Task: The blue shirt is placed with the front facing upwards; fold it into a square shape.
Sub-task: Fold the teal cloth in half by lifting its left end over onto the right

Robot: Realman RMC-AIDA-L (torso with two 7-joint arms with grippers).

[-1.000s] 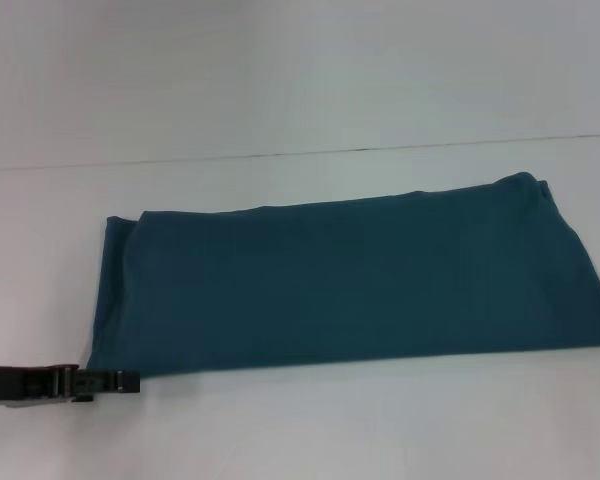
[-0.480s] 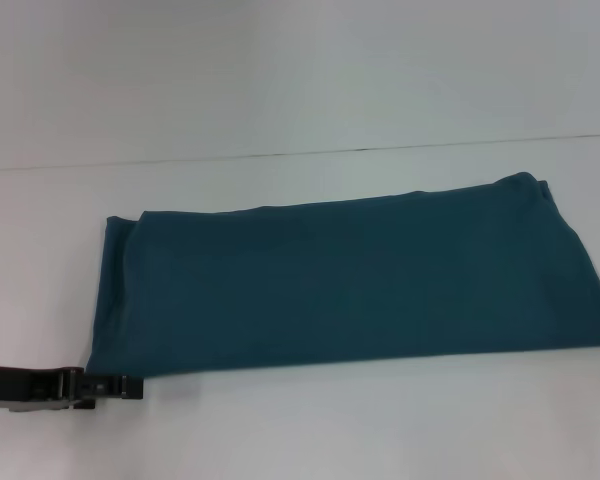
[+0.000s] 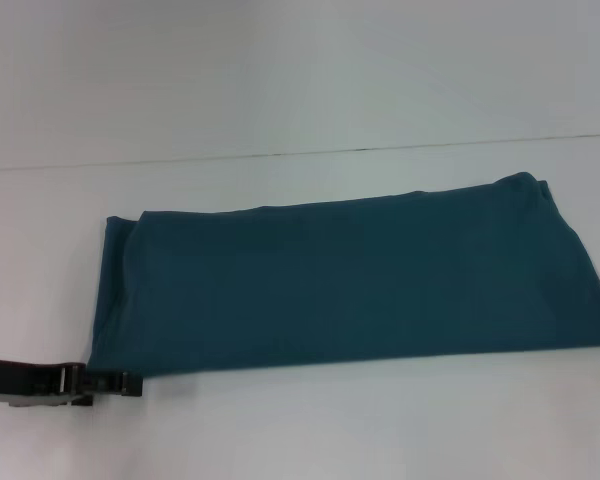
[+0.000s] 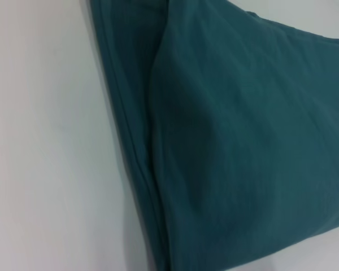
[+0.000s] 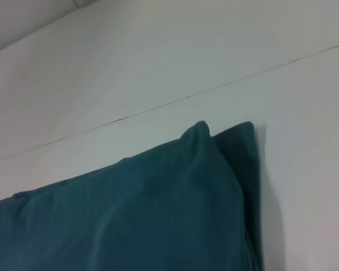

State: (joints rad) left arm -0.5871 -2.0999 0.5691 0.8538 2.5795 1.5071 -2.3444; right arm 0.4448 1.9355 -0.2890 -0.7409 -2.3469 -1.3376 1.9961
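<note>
Lying flat on the white table [image 3: 300, 430], the blue shirt [image 3: 350, 280] is sitting as a long folded band running left to right across the head view, plain teal side up, no lettering showing. Its right end is reaching the frame edge; its left end is showing stacked layered edges, which the left wrist view [image 4: 237, 141] is picking up as several fold lines along one side. The left gripper [image 3: 130, 383] is sitting low at the shirt's near-left corner, fingertips just beside the hem, on the table side of it — whether it is touching the cloth is not readable, and I cannot tell if its fingers are parted or closed from this angle. Versus a second ago it is sitting slightly lower, a small shift only. The shirt itself is not changing: same outline, same creases. The right gripper is not showing in any view; the right wrist view is only showing the shirt's far-right corner [image 5: 158, 214], two layers peaking slightly off the table — and a thin seam line [image 5: 175, 100] crossing the surface behind it.
</note>
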